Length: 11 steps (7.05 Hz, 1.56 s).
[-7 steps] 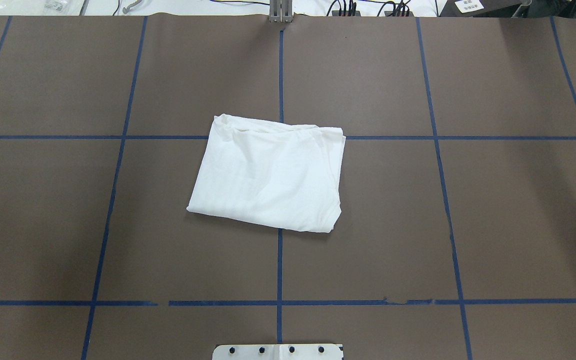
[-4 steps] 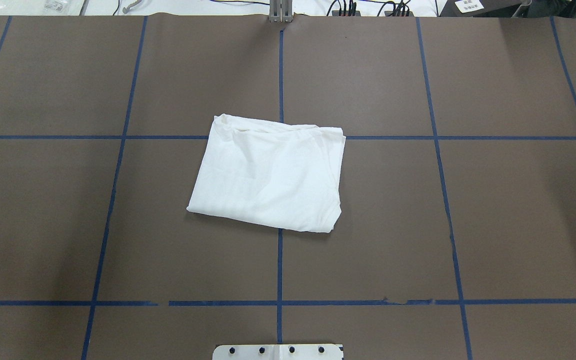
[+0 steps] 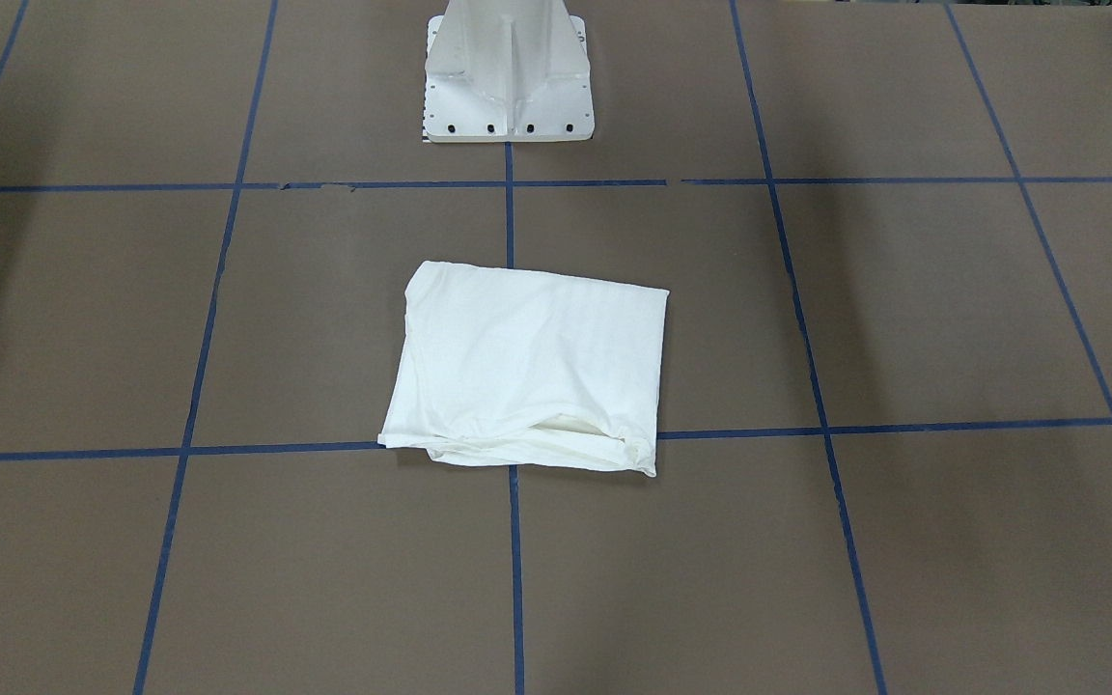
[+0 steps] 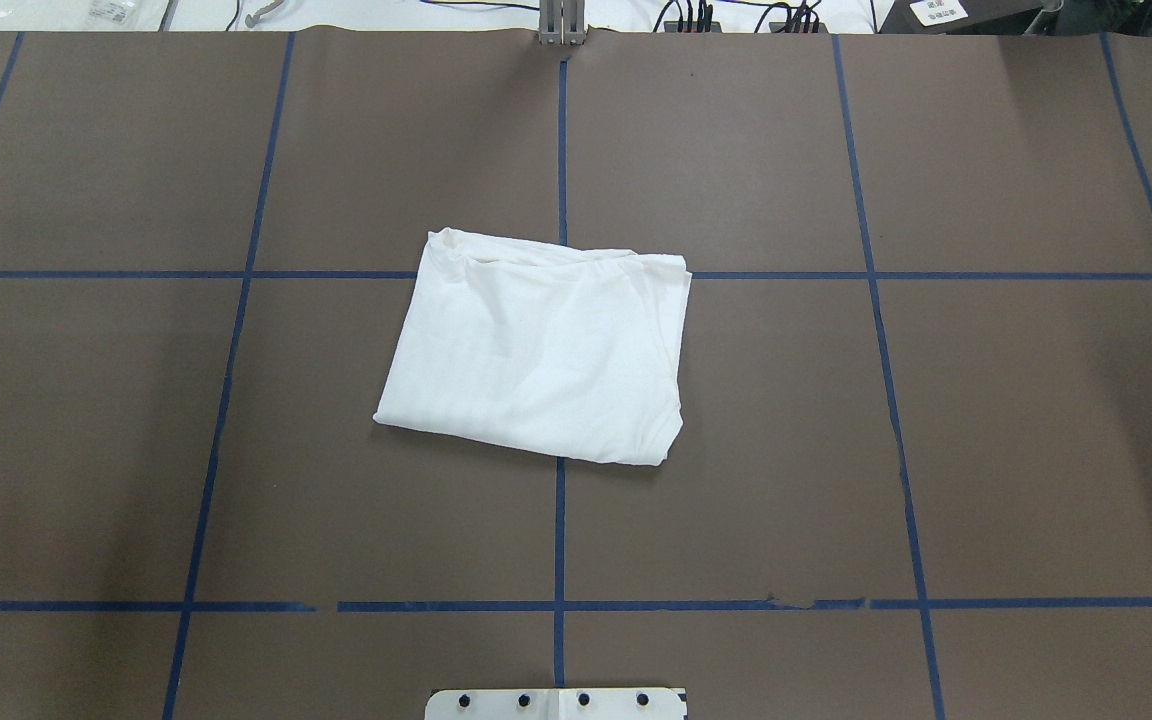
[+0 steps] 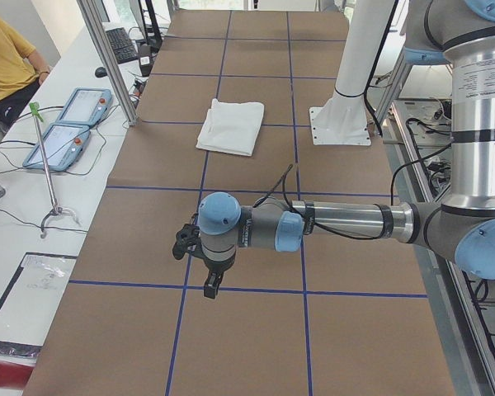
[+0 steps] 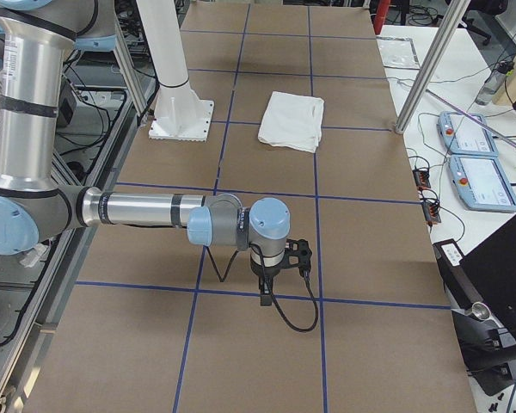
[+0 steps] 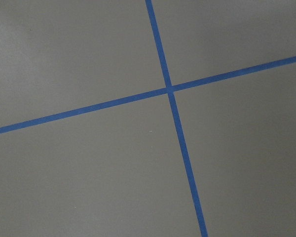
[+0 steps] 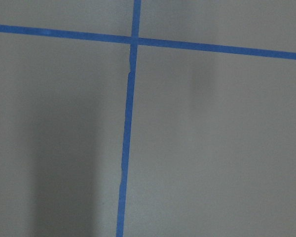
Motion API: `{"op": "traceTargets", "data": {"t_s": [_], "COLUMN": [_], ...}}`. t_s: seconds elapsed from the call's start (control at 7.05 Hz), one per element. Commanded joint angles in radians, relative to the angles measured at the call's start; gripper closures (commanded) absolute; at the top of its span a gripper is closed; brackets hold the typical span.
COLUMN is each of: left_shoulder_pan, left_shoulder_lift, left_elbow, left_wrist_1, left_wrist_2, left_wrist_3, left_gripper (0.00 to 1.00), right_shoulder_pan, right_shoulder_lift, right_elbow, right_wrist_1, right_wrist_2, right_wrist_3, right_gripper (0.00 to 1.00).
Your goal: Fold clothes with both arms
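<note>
The clothes, one white shirt [image 4: 536, 345], lie folded into a rough rectangle at the middle of the brown table cover, also seen in the front view [image 3: 532, 372] and both side views [image 5: 231, 125] [image 6: 292, 120]. No arm touches it. The left gripper [image 5: 209, 287] hangs over the table's left end, far from the shirt, pointing down. The right gripper [image 6: 265, 297] hangs likewise over the right end. Both show only in side views, so I cannot tell whether they are open or shut. Both wrist views show only brown cover and blue tape.
The white pedestal base [image 3: 508, 77] stands at the robot's edge of the table. Blue tape lines [image 4: 560, 150] grid the cover. Teach pendants [image 5: 66, 124] [image 6: 473, 155], metal posts [image 5: 107, 58] and a seated person [image 5: 4, 58] are beyond the far edge.
</note>
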Motion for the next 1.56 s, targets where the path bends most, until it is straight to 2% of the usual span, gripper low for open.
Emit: {"op": "traceTargets", "data": {"t_s": [0.0,1.14,1.42], "left_shoulder_pan": [0.0,0.0,0.0], "left_shoulder_lift": [0.015,0.024,0.03], "left_elbow": [0.0,-0.018,-0.019], "left_wrist_1": [-0.006,-0.007,-0.007], "left_wrist_2": [0.002,0.019,0.013], "left_wrist_3": [0.002,0.001,0.002], "left_gripper": [0.0,0.0,0.0], "right_shoulder_pan": [0.0,0.0,0.002], "right_shoulder_lift": [-0.001,0.005,-0.006], "right_elbow": [-0.001,-0.001,0.028], "right_wrist_1": [0.002,0.007,0.007], "right_wrist_2": [0.002,0.025,0.025], "right_wrist_3": [-0.001,-0.013,-0.014], "right_gripper": [0.0,0.0,0.0]}}
